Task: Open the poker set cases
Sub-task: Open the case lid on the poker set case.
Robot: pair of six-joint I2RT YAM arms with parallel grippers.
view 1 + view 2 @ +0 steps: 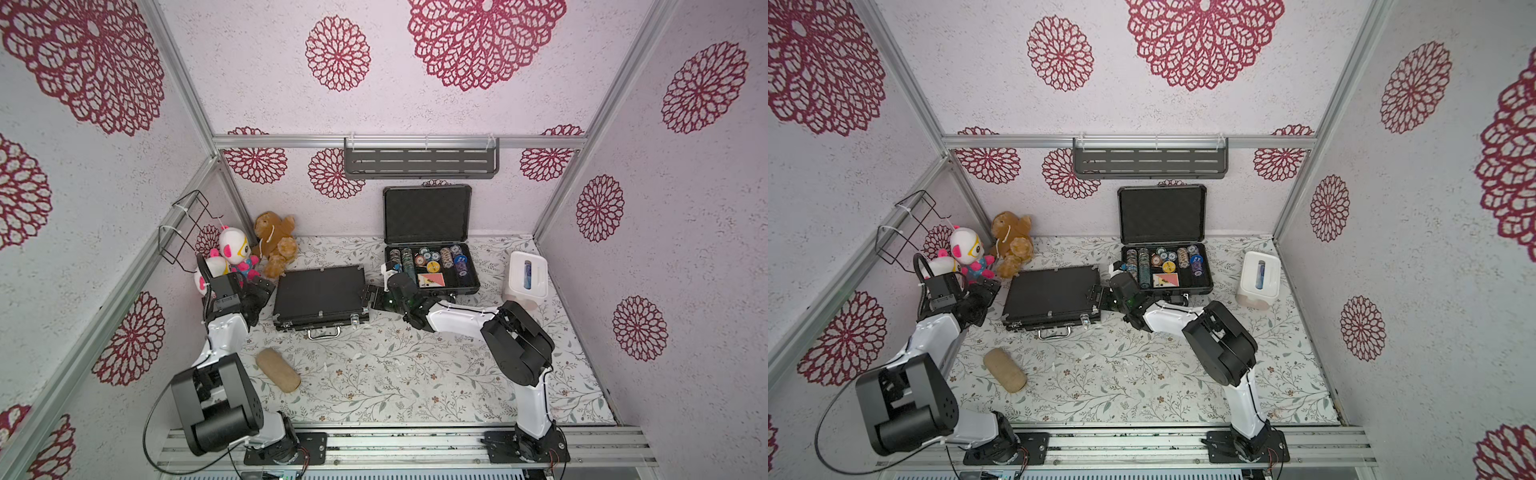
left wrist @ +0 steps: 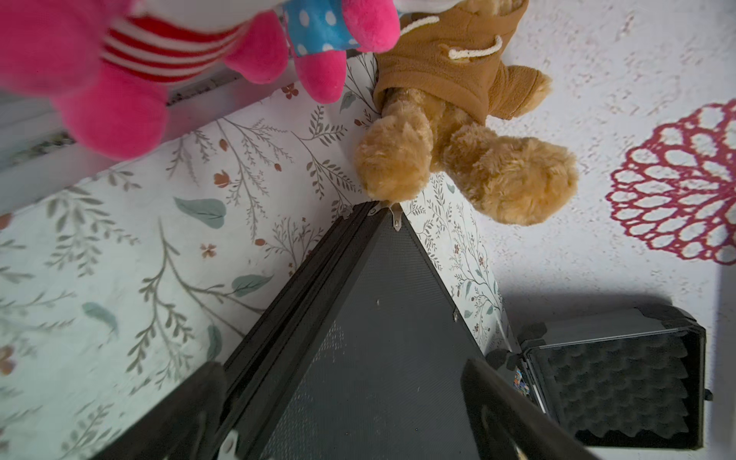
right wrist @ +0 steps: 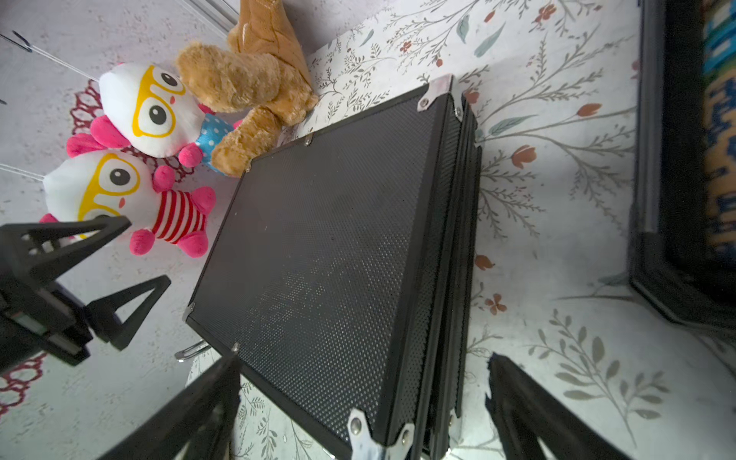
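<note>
While their jaws stand spread, the left gripper [image 1: 266,289] and right gripper [image 1: 368,297] flank the flat, dimple-textured, silver-cornered black case [image 1: 320,295] mid-frame.

ARM AND GRIPPER POSTURE

Left arm [image 1: 224,332] folded at the elbow, forearm reaching forward; left gripper [image 1: 266,287] held low, jaws spread wide; right arm [image 1: 457,316] bent, forearm reaching leftward; right gripper [image 1: 369,296] held low, jaws spread wide.

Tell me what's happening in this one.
The thicker case stands open at the back, with chips and cards showing. The flat black case lies shut beside the plush toys. The left arm and the right arm reach to its two short ends, jaws wide open on each, gripping nothing yet.
</note>
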